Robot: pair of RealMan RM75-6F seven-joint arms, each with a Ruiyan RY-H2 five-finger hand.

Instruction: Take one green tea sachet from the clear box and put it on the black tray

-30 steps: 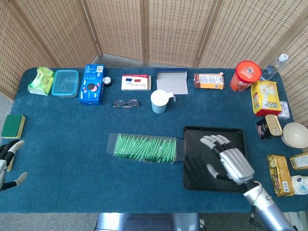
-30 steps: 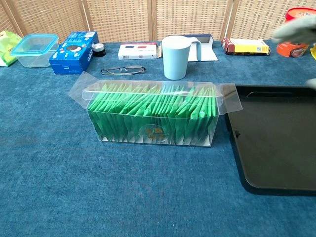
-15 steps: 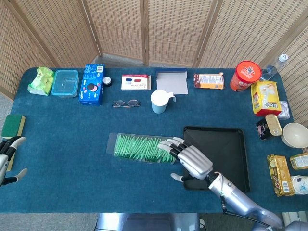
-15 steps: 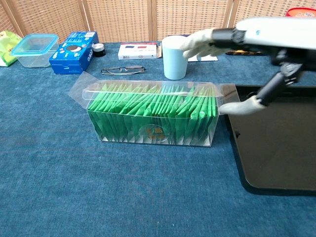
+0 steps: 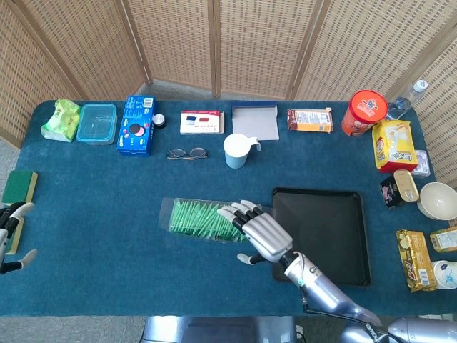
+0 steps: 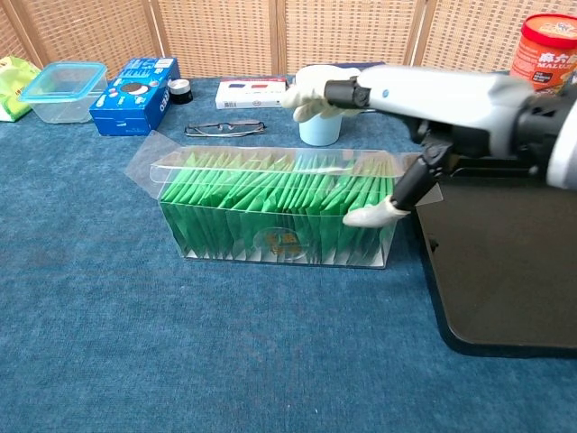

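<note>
Having swung from over the tray (image 5: pixel 335 236) to above the box (image 5: pixel 193 218), right hand (image 5: pixel 258 232) spread and empty, poised over the sachets (image 6: pixel 279 203) inside, none taken yet.

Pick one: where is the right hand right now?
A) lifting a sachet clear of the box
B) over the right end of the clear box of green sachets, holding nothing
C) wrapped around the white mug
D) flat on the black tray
B: the right hand is spread above the right end of the clear box, no green tea sachet between its fingers, and the black tray is bare.
</note>
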